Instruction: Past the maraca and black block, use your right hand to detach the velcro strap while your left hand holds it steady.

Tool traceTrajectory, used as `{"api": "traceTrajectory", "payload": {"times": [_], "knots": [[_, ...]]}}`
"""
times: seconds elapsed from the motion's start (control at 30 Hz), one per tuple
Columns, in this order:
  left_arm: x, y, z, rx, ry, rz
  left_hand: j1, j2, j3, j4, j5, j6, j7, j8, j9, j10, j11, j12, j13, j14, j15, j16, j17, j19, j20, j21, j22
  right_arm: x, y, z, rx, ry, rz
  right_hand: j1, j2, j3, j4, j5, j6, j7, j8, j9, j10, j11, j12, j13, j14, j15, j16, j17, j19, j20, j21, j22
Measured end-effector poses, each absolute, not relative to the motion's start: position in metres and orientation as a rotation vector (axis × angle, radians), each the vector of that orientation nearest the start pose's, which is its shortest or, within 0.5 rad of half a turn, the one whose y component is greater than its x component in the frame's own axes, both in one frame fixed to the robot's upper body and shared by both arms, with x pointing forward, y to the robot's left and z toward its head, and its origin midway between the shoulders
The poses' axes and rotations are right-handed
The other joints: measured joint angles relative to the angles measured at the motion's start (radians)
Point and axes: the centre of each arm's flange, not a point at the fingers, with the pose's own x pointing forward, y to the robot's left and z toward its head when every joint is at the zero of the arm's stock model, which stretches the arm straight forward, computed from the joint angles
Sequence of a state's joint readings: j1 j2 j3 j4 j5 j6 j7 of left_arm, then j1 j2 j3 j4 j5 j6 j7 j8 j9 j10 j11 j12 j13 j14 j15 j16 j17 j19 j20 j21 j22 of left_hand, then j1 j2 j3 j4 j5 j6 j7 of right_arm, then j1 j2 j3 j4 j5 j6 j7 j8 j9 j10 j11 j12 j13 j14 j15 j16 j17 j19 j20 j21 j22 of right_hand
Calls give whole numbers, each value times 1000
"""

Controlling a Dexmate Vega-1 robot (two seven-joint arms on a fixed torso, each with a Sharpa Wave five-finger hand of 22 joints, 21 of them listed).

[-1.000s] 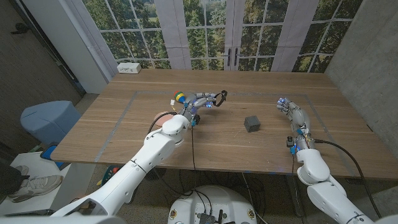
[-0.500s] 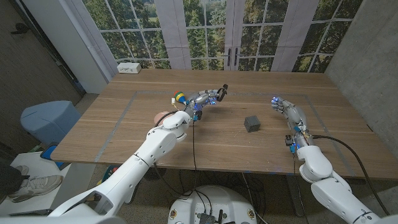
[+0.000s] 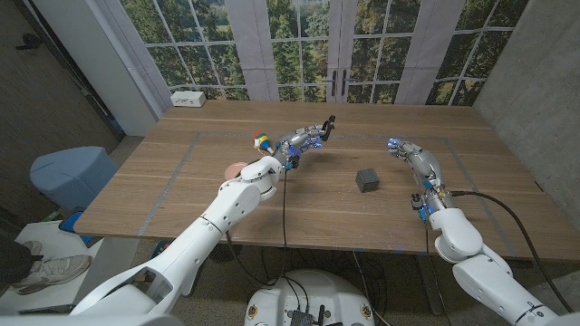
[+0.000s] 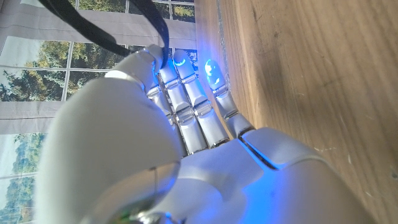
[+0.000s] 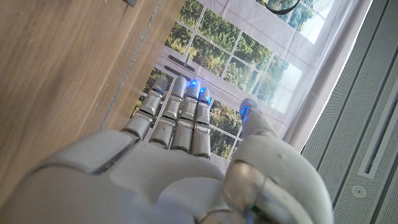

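Note:
The black velcro strap (image 3: pixel 325 126) hangs lifted above the table's far middle, pinched in my left hand (image 3: pixel 304 139). From the left wrist camera the strap (image 4: pixel 134 25) runs as a dark band past the fingertips of my left hand (image 4: pixel 186 118). The colourful maraca (image 3: pixel 261 142) lies just left of that hand, and the black block (image 3: pixel 366 178) sits on the wood nearer me, to the right. My right hand (image 3: pixel 404 150) hovers right of the strap, apart from it and holding nothing. Its fingers (image 5: pixel 180 118) are partly bent and close together, away from the table.
A pinkish round object (image 3: pixel 234 169) peeks out beside my left forearm. A white box (image 3: pixel 188 99) sits at the table's far left corner. Grey tape lines (image 3: pixel 181 167) mark a rectangle on the wood. Windows stand behind the table.
My left hand has raised the strap a little and carried it farther back and right. My right hand has moved leftward and farther out, closer to the strap.

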State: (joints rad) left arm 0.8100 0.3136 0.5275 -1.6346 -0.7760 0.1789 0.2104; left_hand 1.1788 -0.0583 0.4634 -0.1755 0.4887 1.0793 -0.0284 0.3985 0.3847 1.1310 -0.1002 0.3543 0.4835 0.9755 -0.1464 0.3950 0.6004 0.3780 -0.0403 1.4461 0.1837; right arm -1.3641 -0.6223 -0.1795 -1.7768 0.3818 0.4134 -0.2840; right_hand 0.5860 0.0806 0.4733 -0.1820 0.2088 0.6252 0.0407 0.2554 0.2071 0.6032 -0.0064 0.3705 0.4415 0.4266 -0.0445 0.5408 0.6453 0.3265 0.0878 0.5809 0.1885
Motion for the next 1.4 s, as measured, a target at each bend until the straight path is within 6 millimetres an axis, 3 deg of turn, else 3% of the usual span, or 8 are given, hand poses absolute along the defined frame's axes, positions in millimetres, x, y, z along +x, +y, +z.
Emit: {"api": "traceTrajectory", "payload": {"times": [0.33,0.63,1.3,1.4], "knots": [[618,70,-7,-258,-302,-466,1,1,-4,4,4,0,0,-8,-5,0,0,-3,5,4,0,0,0,-8,-3,2,0,511,-297,-91,-125,-743,31,29,-8,-14,3,0,11,-11,0,5,-34,-12,1,29,-52,2,0,29,-6,5,0,0],[618,58,-6,-264,-291,-481,6,6,-4,4,4,9,2,-15,-9,5,3,-7,7,9,-2,-8,5,-8,-3,4,0,505,-290,-90,-166,-760,14,54,-20,-17,5,0,20,-20,4,5,-34,-12,14,42,-51,2,15,41,-10,1,0,0],[617,33,-11,-255,-267,-493,6,6,-10,1,11,9,2,-17,-6,9,6,-15,12,9,-2,-16,4,-8,-3,4,0,493,-275,-88,-275,-781,-34,73,-1,-32,12,0,23,-23,4,5,-24,-21,33,71,-26,-2,51,79,-9,-6,7,5],[617,29,-12,-253,-267,-495,6,6,-10,1,14,9,2,-23,-6,9,6,-18,16,9,-2,-16,9,-8,-3,4,0,491,-274,-87,-290,-782,-44,84,-13,-40,12,0,23,-23,4,4,-24,-21,37,76,-26,-2,55,86,-5,-10,7,5]]}}
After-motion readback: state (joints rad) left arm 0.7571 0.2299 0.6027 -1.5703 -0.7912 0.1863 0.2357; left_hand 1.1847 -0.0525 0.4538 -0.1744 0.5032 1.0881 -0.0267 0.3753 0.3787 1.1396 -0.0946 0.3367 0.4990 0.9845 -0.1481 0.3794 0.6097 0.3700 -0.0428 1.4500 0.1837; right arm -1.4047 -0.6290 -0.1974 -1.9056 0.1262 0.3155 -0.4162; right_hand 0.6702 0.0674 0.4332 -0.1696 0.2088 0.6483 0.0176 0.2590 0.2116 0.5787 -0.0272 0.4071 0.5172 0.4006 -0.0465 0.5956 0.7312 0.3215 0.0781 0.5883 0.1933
